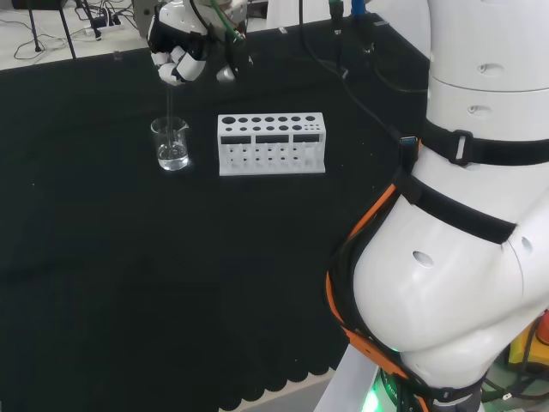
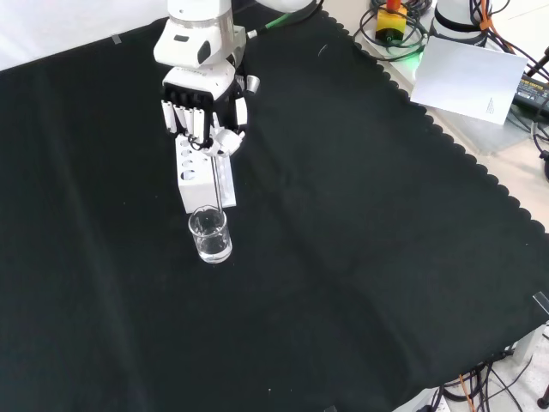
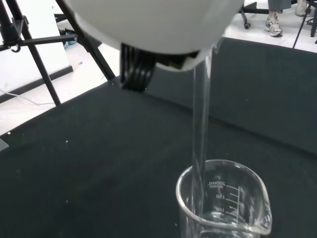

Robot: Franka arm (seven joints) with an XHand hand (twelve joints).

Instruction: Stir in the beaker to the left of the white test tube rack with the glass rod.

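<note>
The hand (image 2: 202, 107) is hovering above the beaker (image 1: 171, 143), fingers curled round the top of the glass rod (image 2: 215, 178), which is hanging upright with its lower end dipping inside the beaker's rim. In the head view the beaker is standing just left of the white test tube rack (image 1: 271, 143), a narrow gap between them. Black cloth is lying open all around on the bench (image 2: 360, 257), edges well off. A little clear liquid is sitting in the beaker.

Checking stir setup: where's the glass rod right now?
The glass rod hangs from the hand, its lower end inside the beaker, which stands left of the white rack in the head view.
</note>
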